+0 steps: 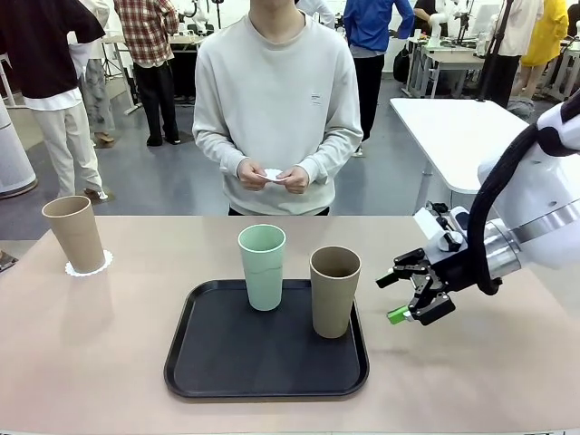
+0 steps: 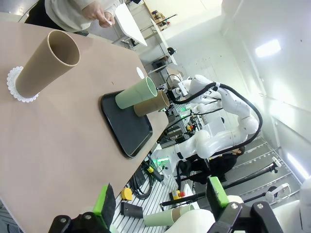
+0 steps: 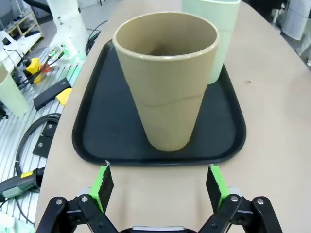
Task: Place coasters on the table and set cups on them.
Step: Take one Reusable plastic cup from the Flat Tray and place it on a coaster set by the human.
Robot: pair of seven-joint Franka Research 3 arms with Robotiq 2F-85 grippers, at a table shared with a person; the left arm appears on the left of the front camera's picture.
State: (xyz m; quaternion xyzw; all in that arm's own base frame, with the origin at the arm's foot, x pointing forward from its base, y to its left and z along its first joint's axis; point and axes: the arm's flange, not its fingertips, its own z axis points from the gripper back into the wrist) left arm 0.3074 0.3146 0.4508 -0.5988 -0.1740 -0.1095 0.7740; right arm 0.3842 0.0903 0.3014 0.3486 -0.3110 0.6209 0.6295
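Tan cup [image 1: 334, 291] at three o'clock on the tray [image 1: 227, 355] awaits pickup; right gripper [image 1: 388, 298], jaws wide, must advance and close

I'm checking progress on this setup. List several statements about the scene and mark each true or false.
A tan cup stands on a coaster. True.
The green cup stands on a coaster. False: it stands on the black tray.
The right gripper is open, facing the tray's tan cup without touching it. True.
The person holds nothing. False: both hands hold something small and white.
The left gripper grips a cup. False: it is open, holding nothing.
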